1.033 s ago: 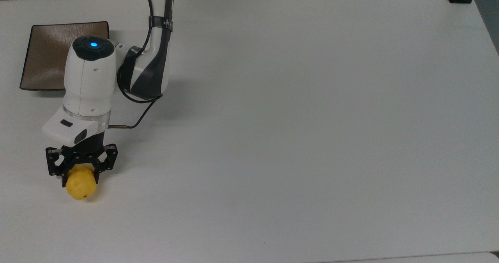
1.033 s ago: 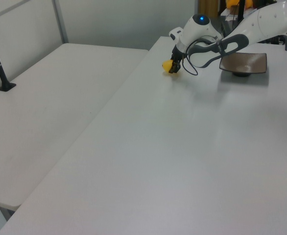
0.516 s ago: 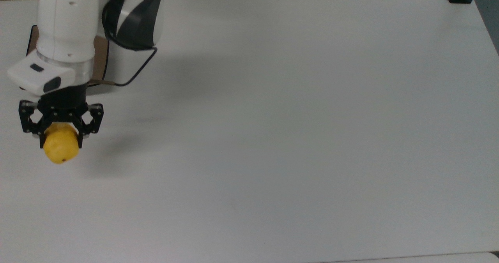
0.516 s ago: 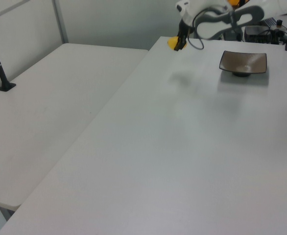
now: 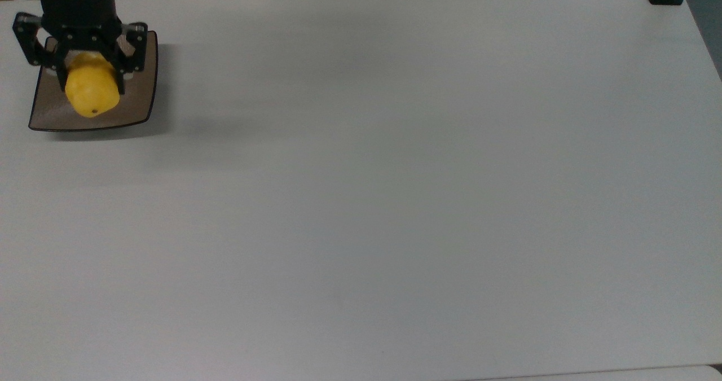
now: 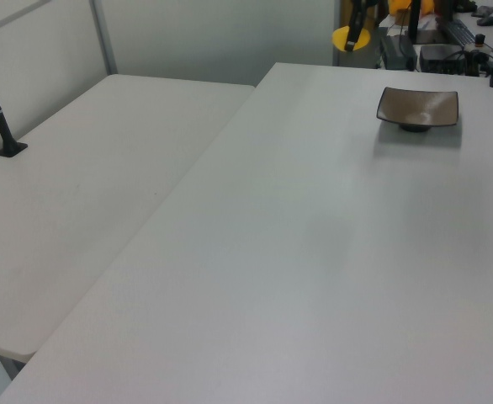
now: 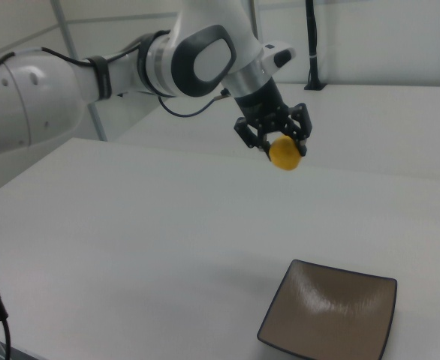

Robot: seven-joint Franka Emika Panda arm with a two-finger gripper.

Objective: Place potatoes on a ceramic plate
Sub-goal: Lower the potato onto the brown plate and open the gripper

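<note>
Tool (image 7: pixel 278 148) clamped on yellow potato (image 7: pixel 285 153), high above bare white table (image 7: pixel 167 225), brown plate (image 7: pixel 329 311) near table edge

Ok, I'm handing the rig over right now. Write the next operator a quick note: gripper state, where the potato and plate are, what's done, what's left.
Gripper: shut on the potato, held high above the white table.
Ceramic plate: empty, near a table corner, at the top view's upper left. The top view shows the potato in line with the plate; the right and left views show it well above the plate and off to one side.
Done: the potato is picked up and off the table.
Left: bring it over the plate, lower, open, back the arm away.
</note>
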